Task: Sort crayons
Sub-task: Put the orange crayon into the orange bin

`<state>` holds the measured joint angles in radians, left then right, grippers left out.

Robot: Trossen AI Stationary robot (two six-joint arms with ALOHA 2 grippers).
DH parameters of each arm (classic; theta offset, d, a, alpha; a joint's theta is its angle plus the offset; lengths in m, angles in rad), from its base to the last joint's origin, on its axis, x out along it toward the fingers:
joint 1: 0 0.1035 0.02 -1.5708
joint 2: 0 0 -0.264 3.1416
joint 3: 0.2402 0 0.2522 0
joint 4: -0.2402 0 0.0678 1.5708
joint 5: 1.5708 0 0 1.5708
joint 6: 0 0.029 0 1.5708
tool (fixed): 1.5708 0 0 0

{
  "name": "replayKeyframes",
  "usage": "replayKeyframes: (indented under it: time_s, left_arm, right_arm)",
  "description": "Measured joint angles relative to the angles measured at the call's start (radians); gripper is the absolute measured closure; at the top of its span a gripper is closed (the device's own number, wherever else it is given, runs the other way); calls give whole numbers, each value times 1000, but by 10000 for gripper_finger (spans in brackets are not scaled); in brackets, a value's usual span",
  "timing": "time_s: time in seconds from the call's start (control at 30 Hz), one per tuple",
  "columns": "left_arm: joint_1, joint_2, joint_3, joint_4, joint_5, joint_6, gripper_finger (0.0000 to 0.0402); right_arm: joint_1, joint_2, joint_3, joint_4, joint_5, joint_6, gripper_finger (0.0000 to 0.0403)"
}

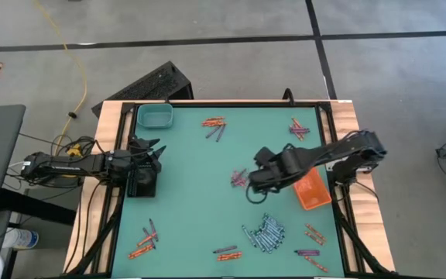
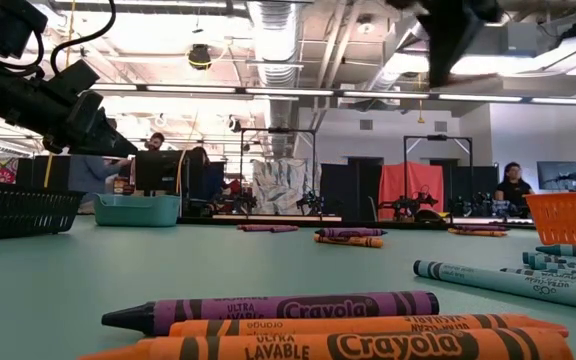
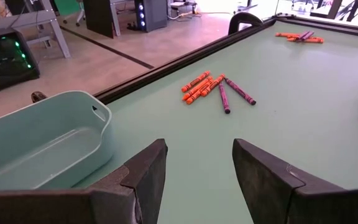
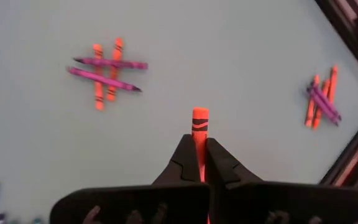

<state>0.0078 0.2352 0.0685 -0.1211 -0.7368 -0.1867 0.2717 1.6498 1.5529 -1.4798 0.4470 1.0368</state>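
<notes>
Spanning most of the high view, the green table (image 1: 200,194) carries everything, with a pale wooden border at its left and right edges. Both dark arms reach in over it: the left arm lies low along the left edge, its left gripper (image 3: 197,171) beside the black tray (image 1: 142,180), fingers spread apart with nothing between them and pointing inward past the teal tray (image 3: 42,146), which sits at the table's far left corner. The right arm stretches from the right edge toward the middle, and the right gripper (image 4: 199,163) hangs above bare table surface, its fingers pinched tight on an orange-red crayon (image 4: 200,127) that pokes out past the fingertips. An orange tray (image 1: 313,190) sits just by the right arm, near the right edge. Loose crayons lie in scattered clusters: a heap of pale blue-grey crayons (image 1: 265,232) near the front, a crossed group of purple and orange ones (image 4: 104,73) below the right wrist camera, a small bunch near the far edge (image 1: 214,126), another at the far right (image 1: 298,129), a few by the front left (image 1: 145,240), and more along the front right (image 1: 312,246). Closest to the low camera, a purple crayon (image 2: 268,310) rests against two orange ones (image 2: 368,338), touching along their lengths.
</notes>
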Motion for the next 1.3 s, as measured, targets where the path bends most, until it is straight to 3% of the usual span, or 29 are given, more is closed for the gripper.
replayKeyframes:
  time_s: [0.27,0.43,0.93,1.3]
  left_arm:
    - [0,0,0,0,0,0,225]
    - [0,0,0,0,0,0,225]
    - [0,0,0,0,0,0,225]
    - [0,0,0,0,0,0,225]
  right_arm:
    - [5,-214,-395,227,-64,210,403]
    - [27,-271,-532,261,-130,333,403]
    - [149,-323,-658,175,-235,623,403]
    - [194,-321,-712,178,-247,746,399]
